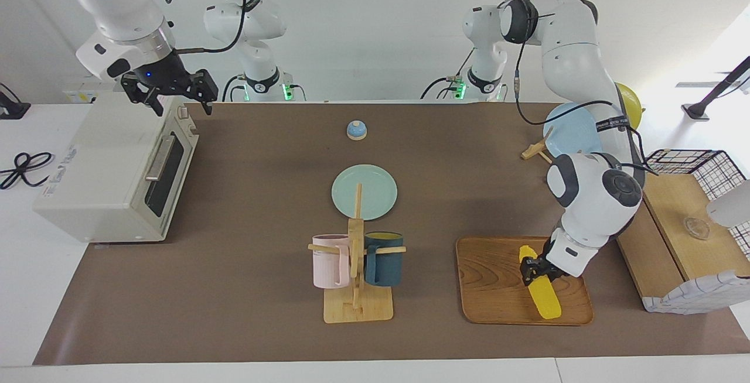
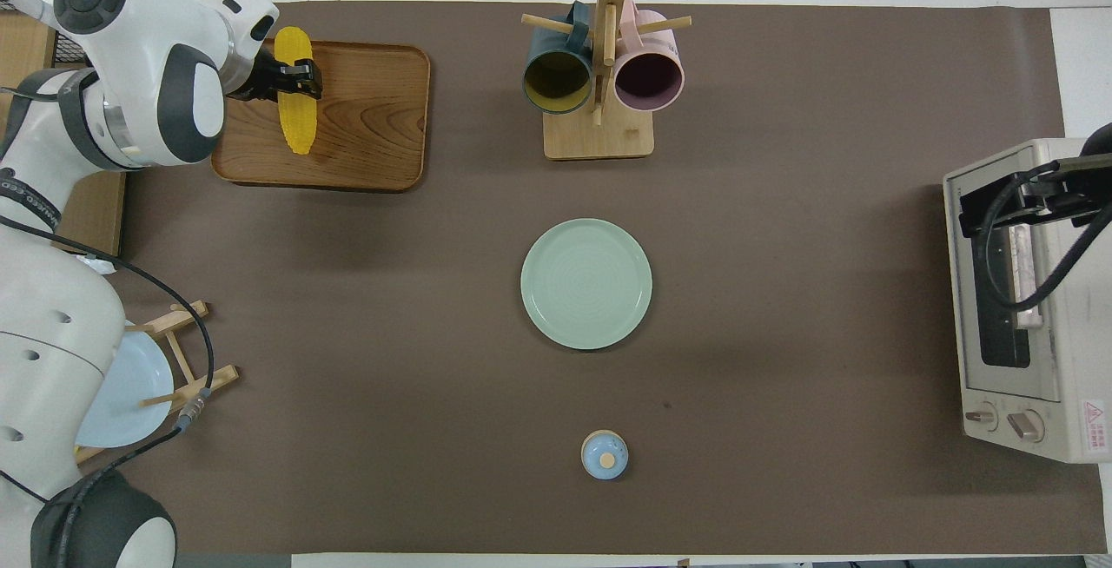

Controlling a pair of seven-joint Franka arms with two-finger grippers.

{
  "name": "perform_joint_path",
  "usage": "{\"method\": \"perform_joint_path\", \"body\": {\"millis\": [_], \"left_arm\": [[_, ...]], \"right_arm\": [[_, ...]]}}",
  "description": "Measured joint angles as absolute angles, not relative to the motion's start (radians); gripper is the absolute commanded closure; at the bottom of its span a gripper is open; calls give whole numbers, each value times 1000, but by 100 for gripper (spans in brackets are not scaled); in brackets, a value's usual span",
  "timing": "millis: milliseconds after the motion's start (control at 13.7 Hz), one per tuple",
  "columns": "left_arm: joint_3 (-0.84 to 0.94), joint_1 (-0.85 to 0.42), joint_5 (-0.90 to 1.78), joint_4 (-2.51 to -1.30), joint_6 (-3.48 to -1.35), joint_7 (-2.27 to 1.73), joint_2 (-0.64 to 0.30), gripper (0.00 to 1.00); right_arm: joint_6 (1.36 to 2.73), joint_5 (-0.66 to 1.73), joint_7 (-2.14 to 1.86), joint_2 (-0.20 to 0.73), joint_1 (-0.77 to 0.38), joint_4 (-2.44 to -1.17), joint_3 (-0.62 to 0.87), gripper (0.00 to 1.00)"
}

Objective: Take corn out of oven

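The yellow corn is tilted, low over the wooden tray. My left gripper is shut on the cob's upper part. The cob's lower end is at the tray's surface; I cannot tell whether it touches. The cream-white oven stands at the right arm's end of the table with its door closed. My right gripper hangs open over the oven's top edge, holding nothing.
A wooden mug rack with a pink and a dark blue mug stands beside the tray. A green plate and a small blue bell lie mid-table. A blue plate on a rack and a wire-and-wood shelf sit past the tray.
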State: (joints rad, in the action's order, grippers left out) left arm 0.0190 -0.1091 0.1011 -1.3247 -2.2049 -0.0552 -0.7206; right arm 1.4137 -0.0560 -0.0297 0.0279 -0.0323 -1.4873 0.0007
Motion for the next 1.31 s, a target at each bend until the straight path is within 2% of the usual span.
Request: {"method": "perform_joint_path", "body": {"millis": [291, 510, 1312], "left_arm": [[16, -108, 100, -1326, -2193, -36, -716, 0], [16, -106, 100, -1322, -2142, -36, -677, 0], [-22, -77, 57, -1321, -1607, -39, -294, 0]], "right_arm": [[1414, -56, -30, 28, -32, -1487, -2, 0], [1414, -56, -30, 28, -32, -1487, -6, 0], [1414, -56, -32, 28, -18, -1487, -9, 0]]}}
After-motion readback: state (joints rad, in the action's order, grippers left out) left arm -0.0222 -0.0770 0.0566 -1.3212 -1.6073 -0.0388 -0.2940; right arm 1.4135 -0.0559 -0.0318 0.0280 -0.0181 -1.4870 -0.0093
